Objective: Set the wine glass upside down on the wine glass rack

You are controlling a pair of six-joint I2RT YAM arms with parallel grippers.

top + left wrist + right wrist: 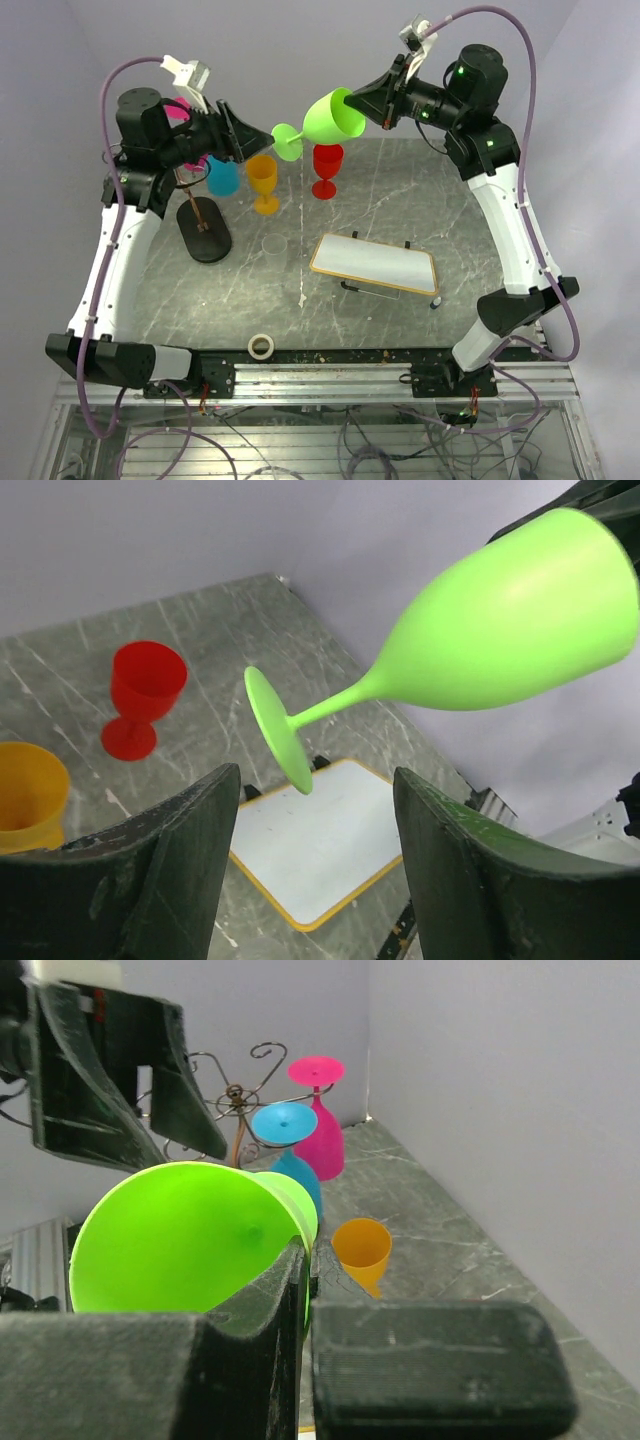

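The green wine glass [335, 118] hangs tilted in the air over the back of the table, its bowl toward the right. My right gripper [367, 101] is shut on its rim [312, 1250], one finger inside the bowl [180, 1240]. Its round foot [278, 730] points at my left gripper [315, 810], which is open; the foot's lower edge sits just in front of the two fingertips, touching neither. The wine glass rack [205, 238] stands at the back left, its scroll arms [235, 1095] carrying a pink glass [322, 1125] and a blue glass [285, 1130] upside down.
An orange glass [263, 182] and a red glass [327, 168] stand upright on the table below the green one. A yellow-framed white board [375, 263] lies mid-table, with a small clear cup [274, 245] to its left and a tape roll [262, 346] at the front edge.
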